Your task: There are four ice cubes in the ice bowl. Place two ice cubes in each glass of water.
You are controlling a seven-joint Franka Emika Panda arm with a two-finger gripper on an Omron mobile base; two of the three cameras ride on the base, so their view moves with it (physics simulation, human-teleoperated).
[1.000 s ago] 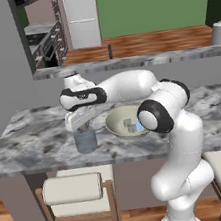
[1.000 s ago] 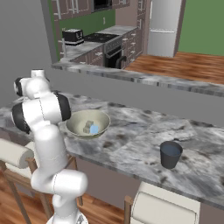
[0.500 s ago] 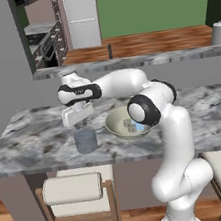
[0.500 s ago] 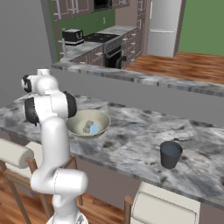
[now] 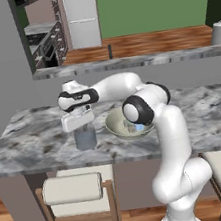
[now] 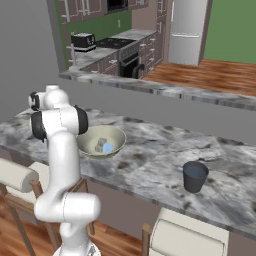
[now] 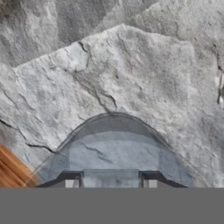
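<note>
- In the hand view, the near glass of water (image 7: pixel 114 148) is cut off at the bottom; what sits between the gripper's (image 7: pixel 110 183) fingertips cannot be told.
- In the right base view, the arm hides part of the ice bowl (image 6: pixel 118 136).
- The ice cubes (image 6: pixel 103 146) are too small to count.

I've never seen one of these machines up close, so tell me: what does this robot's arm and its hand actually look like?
The arm is a chain of smooth, glossy white rounded tubes, linked by dark grey to black rings and round caps at the joints. It widens into a bulbous white foot at the bottom. The gripper is a flat white block under a dark wrist, with small dark finger tips. No cables are visible.
</note>
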